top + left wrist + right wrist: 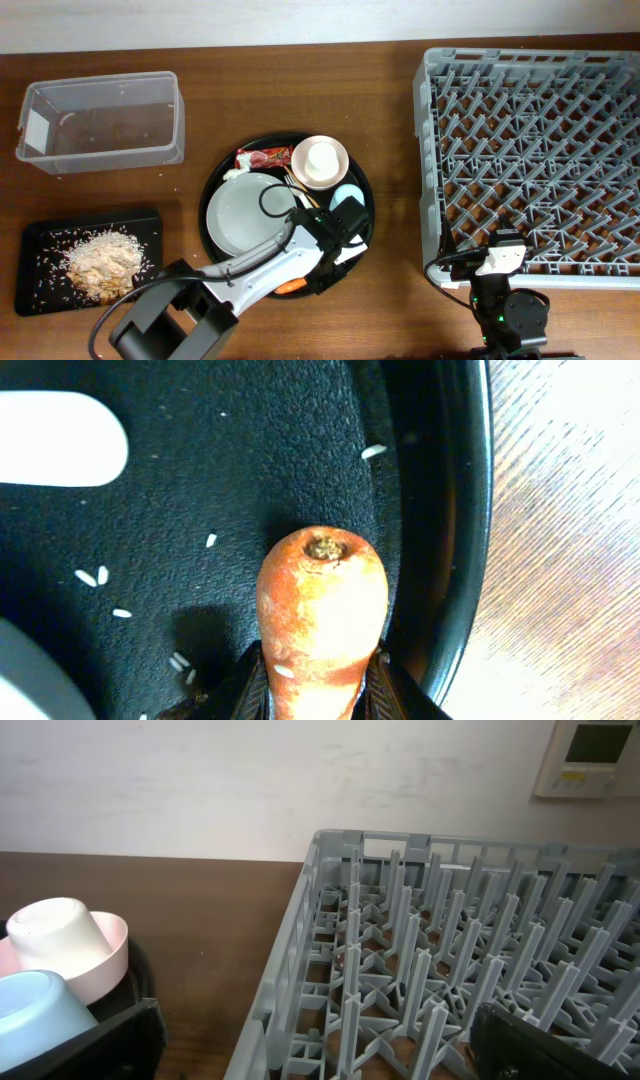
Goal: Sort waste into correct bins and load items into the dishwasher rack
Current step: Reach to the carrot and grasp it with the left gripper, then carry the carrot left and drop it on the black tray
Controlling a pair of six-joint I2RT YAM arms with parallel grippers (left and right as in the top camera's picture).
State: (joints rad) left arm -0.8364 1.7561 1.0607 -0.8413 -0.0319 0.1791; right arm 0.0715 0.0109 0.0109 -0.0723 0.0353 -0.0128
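Large square grey plastic dishwasher rack (530,160) is on the bench's right side. My right gripper (320,1055) is at its near edge, jaws spread wide, nothing between them. The orange carrot (320,610) is on the big round black tray (250,460), just inside the rim. My left gripper (315,685) is clenched on both its sides. Loose white rice grains (95,575) lie beside it.

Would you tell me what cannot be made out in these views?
Left wrist: the bottom edge cuts off the carrot and left fingers, so contact is unclear.
Overhead: the left arm hides most of the carrot and part of the round tray.
Right wrist: a right finger and the frame edge cut off the light blue cup.
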